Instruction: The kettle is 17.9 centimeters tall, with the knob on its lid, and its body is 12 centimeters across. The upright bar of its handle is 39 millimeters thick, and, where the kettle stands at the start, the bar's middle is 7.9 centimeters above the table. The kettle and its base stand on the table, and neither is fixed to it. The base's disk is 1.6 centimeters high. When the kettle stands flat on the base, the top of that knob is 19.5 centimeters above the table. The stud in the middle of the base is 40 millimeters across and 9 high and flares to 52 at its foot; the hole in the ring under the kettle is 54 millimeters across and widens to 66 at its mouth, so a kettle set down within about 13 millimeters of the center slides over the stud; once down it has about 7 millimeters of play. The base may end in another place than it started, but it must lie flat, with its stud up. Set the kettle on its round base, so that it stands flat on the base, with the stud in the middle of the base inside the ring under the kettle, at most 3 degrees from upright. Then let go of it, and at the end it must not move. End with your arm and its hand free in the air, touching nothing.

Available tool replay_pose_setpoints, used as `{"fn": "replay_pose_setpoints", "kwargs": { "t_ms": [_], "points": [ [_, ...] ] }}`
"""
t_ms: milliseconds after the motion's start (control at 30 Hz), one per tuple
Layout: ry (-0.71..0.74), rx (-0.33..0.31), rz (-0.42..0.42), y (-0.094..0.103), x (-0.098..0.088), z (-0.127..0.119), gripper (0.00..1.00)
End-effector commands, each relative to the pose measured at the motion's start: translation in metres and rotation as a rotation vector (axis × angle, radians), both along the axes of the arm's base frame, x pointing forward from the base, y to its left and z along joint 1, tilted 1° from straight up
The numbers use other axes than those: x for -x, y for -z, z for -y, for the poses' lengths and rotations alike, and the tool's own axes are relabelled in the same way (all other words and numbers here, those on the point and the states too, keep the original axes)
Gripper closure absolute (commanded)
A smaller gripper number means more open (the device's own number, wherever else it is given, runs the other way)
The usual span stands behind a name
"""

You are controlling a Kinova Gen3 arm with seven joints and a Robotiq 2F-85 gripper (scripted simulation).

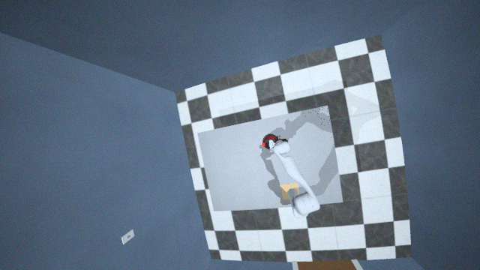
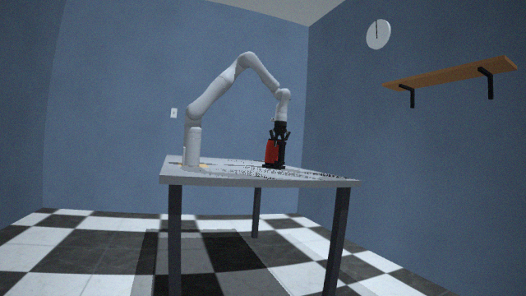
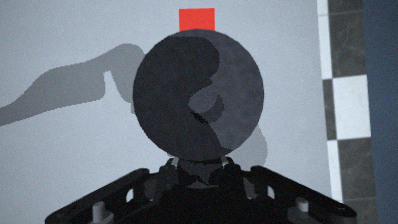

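Observation:
The red kettle with its dark lid stands upright near the far side of the grey table. From overhead it shows as a red ring around a dark lid. A flat black disk, the base, lies right under it; whether the kettle rests on it or hangs just above, I cannot tell. In the wrist view the lid and knob hide the base, and a red spout sticks out beyond. My gripper comes down from above and is shut on the kettle's black handle.
The arm's pedestal stands near the middle of the table's left edge on a tan plate. The table's right edge runs close beside the kettle, with checkered floor below. A wooden shelf and a clock hang on the right wall.

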State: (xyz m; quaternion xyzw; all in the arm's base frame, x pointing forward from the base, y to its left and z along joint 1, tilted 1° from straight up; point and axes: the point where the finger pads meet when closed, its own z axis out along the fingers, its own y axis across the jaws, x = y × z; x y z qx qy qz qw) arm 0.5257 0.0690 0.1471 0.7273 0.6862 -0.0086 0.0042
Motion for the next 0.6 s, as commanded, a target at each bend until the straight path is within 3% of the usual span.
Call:
{"fn": "replay_pose_setpoints", "kwargs": {
  "t_ms": [0,567],
  "points": [
    [0.000,0.000,0.002,-0.0010,-0.0005,-0.0001,1.00],
    [0.000,0.000,0.002,0.0016,-0.0005,-0.0001,1.00]
  ]
}}
